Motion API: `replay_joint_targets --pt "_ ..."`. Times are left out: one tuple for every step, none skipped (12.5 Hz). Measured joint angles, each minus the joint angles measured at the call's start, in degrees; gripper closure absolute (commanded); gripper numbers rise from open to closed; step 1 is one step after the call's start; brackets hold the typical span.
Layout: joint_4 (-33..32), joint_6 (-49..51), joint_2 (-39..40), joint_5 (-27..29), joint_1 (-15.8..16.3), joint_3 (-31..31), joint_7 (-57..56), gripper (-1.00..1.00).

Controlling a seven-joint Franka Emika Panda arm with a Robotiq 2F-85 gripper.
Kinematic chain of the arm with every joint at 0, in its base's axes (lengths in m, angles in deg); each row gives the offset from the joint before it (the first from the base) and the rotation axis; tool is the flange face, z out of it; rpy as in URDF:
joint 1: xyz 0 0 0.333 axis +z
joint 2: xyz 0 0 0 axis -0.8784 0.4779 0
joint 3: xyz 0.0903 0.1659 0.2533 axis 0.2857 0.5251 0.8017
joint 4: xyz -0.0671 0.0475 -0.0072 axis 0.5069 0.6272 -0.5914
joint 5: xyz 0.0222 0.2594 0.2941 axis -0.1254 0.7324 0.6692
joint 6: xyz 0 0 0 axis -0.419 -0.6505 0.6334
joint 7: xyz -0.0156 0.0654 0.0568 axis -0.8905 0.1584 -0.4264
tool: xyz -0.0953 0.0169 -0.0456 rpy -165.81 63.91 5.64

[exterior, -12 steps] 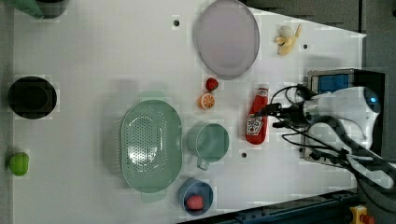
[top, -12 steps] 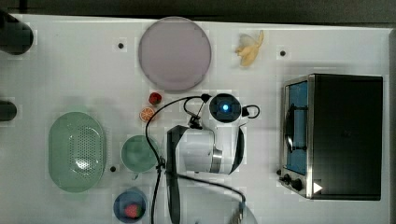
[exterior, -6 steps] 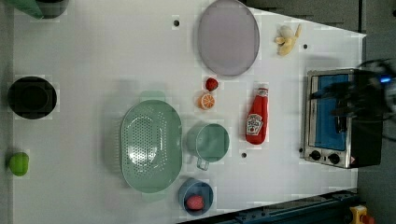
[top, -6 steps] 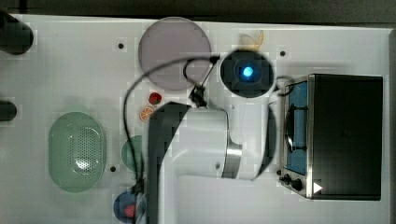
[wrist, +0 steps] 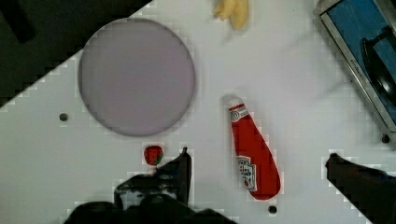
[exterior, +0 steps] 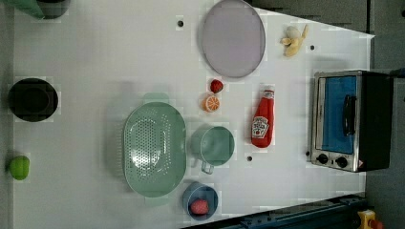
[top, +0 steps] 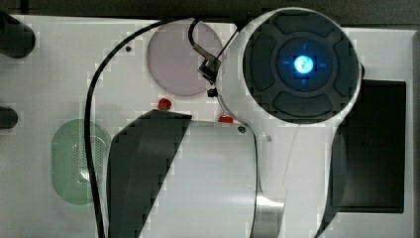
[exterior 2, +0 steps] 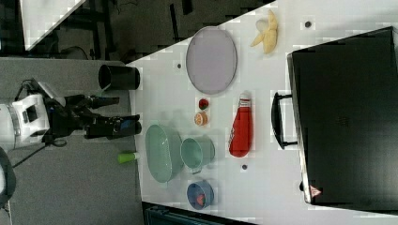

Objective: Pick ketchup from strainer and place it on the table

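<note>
Pincer (wrist: 257,168) wide open and empty, raised above the ketchup (wrist: 251,151).

Between my two fingers (wrist: 180,170) the ketchup lies flat on the table (exterior: 95,57), not in the strainer (exterior: 154,149). In the left view its long axis runs from 12 to 6 o'clock, cap at 12, strainer toward 9 o'clock. I judge the placing done.

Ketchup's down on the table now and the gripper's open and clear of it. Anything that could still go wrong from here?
The ketchup lies on its side on the table, so it might roll toward the toaster oven or the green cup. The open gripper hangs above it; dropping low could knock it.
</note>
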Motion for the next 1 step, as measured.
replay_joint_targets --pt "0.45 0.93 0.23 0.21 -0.11 0.0 0.32 -1.0"
